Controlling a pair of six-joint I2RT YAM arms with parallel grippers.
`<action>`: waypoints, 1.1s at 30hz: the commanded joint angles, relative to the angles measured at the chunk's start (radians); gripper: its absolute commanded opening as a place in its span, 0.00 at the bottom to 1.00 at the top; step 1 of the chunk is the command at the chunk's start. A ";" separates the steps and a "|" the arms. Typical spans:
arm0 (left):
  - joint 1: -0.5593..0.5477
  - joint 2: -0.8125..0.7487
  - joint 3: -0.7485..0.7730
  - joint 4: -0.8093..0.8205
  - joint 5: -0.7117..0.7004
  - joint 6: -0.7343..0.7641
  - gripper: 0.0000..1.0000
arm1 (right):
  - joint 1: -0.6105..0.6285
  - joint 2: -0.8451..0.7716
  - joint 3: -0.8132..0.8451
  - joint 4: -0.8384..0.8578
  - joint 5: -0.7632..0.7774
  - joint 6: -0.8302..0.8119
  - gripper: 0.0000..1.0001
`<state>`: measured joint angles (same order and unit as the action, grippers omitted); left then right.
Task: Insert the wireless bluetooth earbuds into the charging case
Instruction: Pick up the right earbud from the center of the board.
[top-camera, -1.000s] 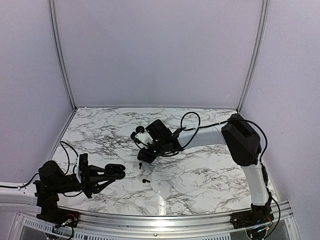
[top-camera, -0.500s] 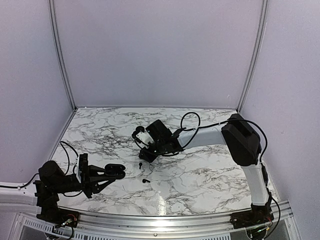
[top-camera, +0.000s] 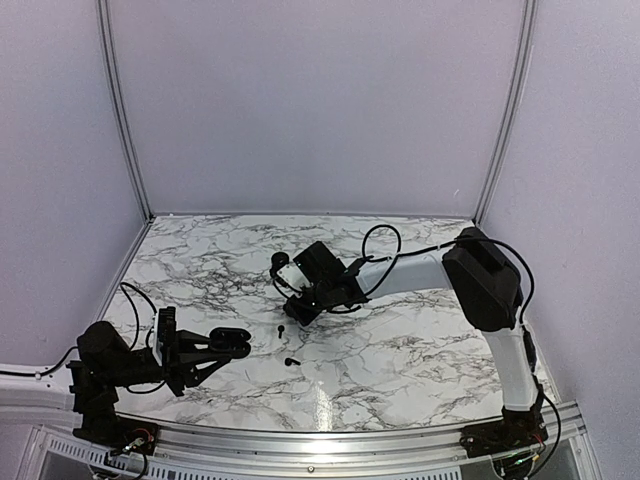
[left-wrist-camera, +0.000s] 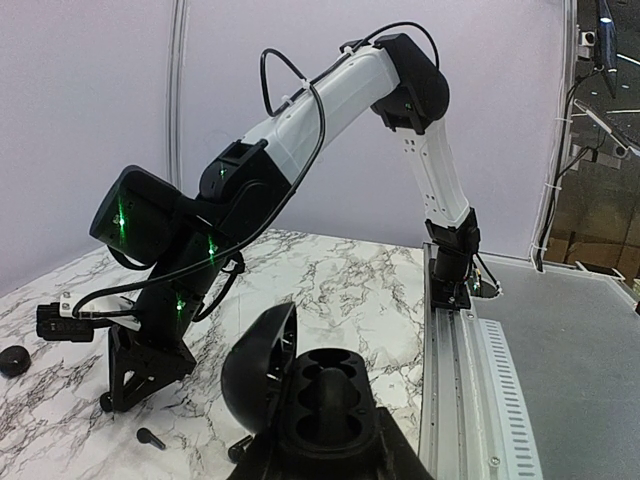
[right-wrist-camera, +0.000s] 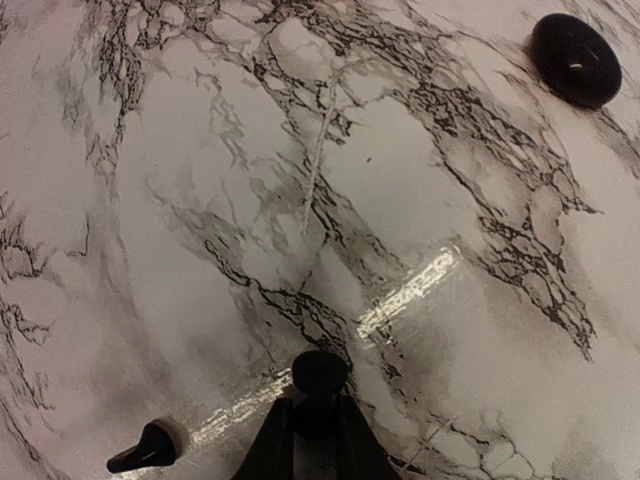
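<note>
My left gripper (top-camera: 224, 344) is shut on the black charging case (left-wrist-camera: 335, 400) and holds it well above the table. The case lid (left-wrist-camera: 255, 365) stands open to the left, and the recesses look empty. My right gripper (right-wrist-camera: 312, 425) is still partly open around a tiny black earbud (right-wrist-camera: 320, 378), whose round head sticks out past the fingertips just above the marble. A second earbud (right-wrist-camera: 145, 450) lies on the table beside it and shows in the top view (top-camera: 282, 329). A third earbud (top-camera: 292, 361) lies near the case, also in the left wrist view (left-wrist-camera: 240, 450).
A black round disc (right-wrist-camera: 575, 58) lies on the marble beyond the right gripper and shows at the left edge of the left wrist view (left-wrist-camera: 12, 360). The right arm (top-camera: 400, 268) stretches across the table's middle. A metal rail (left-wrist-camera: 470, 380) runs along the near edge.
My right gripper has shifted slightly to the right. The left arm, the case and the loose earbuds have not moved.
</note>
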<state>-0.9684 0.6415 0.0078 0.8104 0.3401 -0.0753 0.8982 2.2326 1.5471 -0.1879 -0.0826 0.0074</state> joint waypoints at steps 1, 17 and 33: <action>0.004 0.006 -0.006 0.049 0.007 0.002 0.00 | -0.005 0.005 -0.002 -0.024 -0.002 0.000 0.21; 0.005 -0.001 -0.006 0.048 0.008 0.000 0.00 | -0.009 0.019 0.042 -0.025 -0.011 0.003 0.23; 0.004 -0.005 -0.006 0.047 0.004 0.001 0.00 | -0.008 0.034 0.087 -0.045 -0.018 -0.003 0.25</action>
<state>-0.9684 0.6453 0.0078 0.8108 0.3401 -0.0753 0.8963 2.2368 1.5707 -0.2111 -0.0883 0.0067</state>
